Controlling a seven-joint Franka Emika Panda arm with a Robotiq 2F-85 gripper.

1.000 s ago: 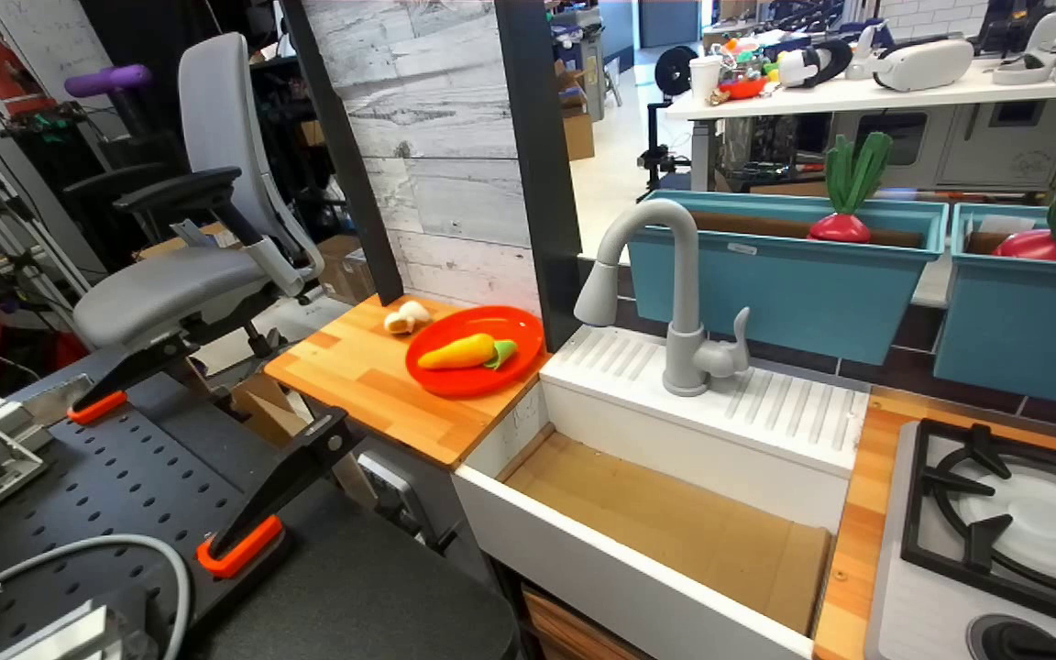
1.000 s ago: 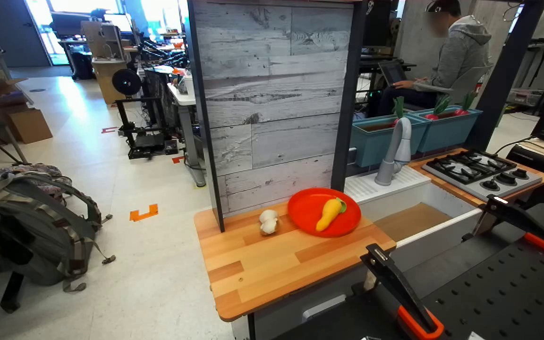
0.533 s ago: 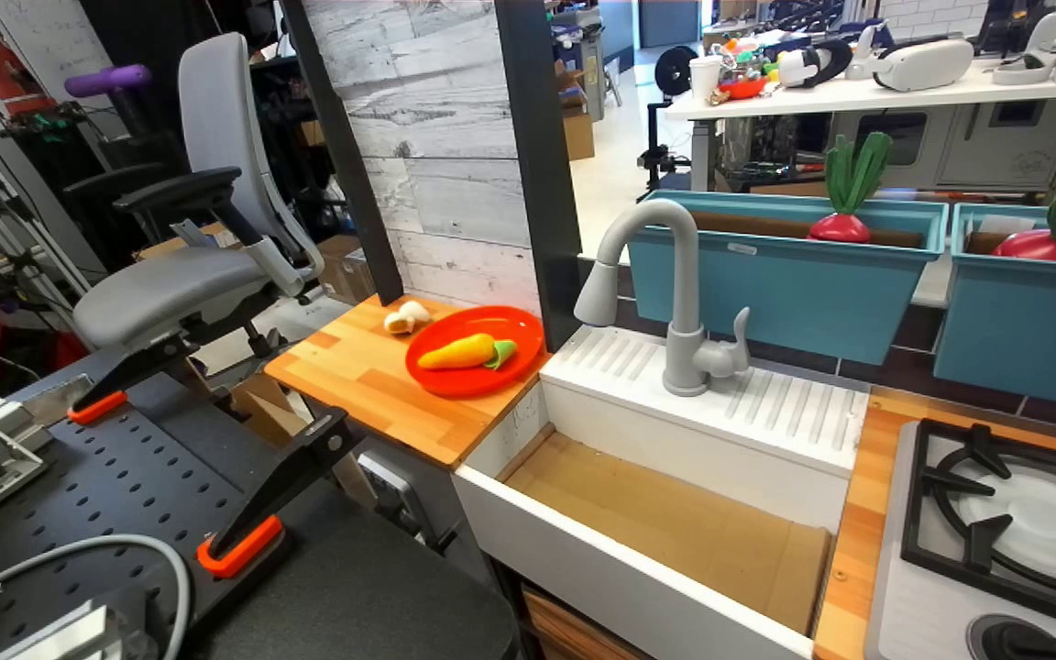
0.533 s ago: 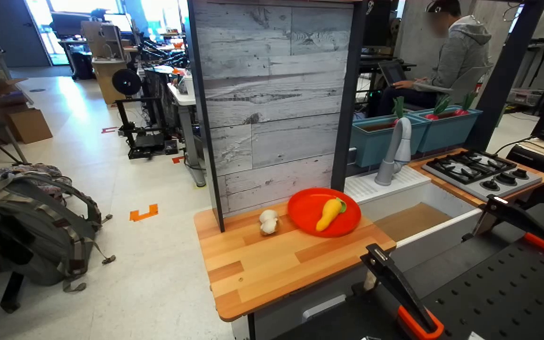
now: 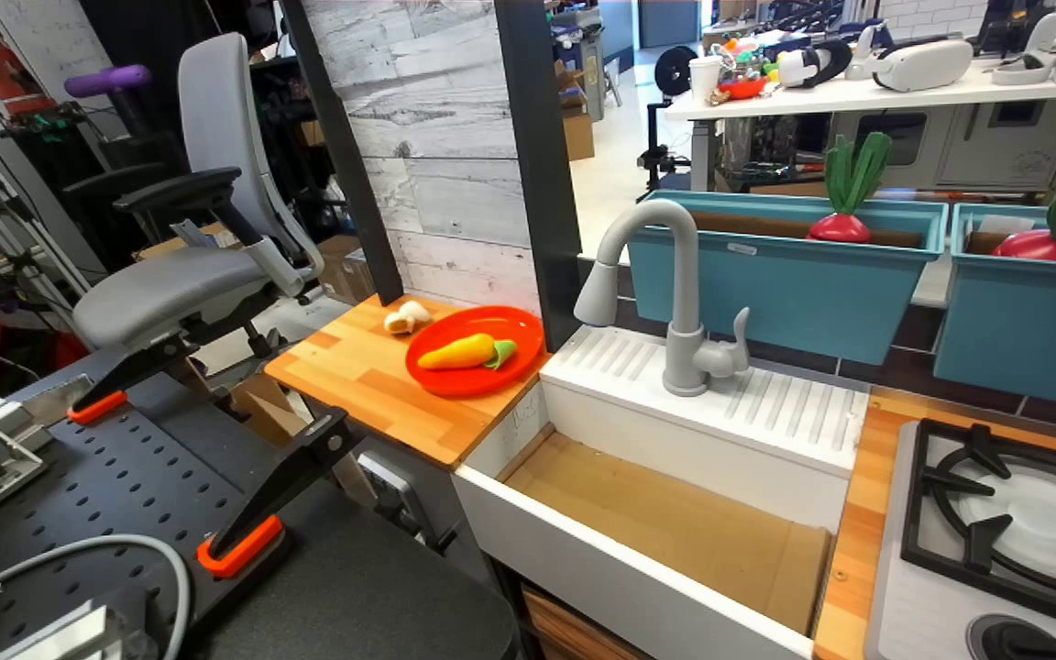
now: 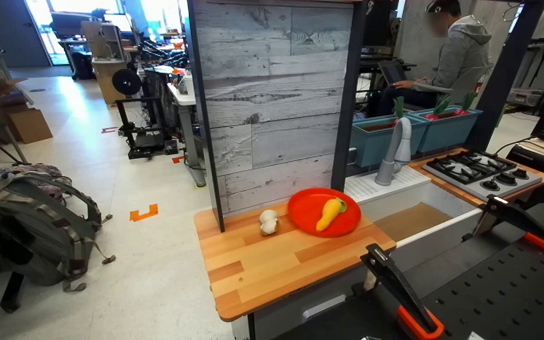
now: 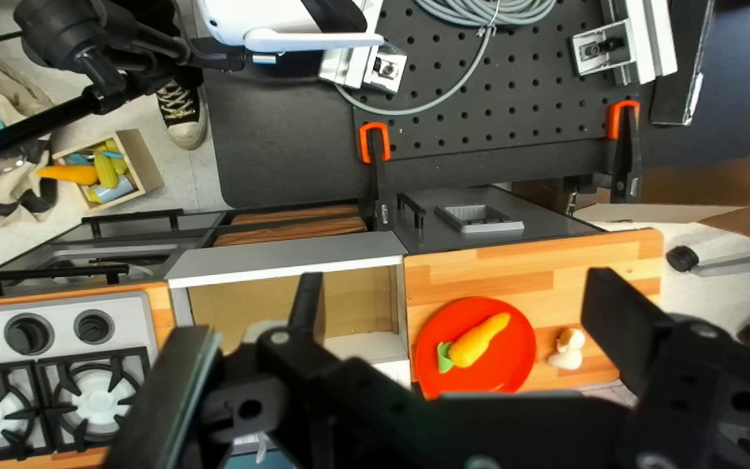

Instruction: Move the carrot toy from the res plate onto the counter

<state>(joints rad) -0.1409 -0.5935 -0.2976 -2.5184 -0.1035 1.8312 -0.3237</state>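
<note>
On the red plate [image 5: 491,321], see carrot [image 5: 456,353] lying on its side. Note tool [image 7: 450,290] spread wide, gripping nothing. Judge it light, slightly squashy; possibly slick, cannot read finish from here. Pinch crosswise at thick middle, clear of green leaves [image 5: 501,354].

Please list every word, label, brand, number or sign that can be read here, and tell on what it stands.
No text can be read for certain.
Sticker on the teal planter: too small.
Marks on the sink's side wall: too faint.
Print on the grey cabinet door in the background: blurred.
White mark near the top of the black post: too small; its surface is unclear.
</note>
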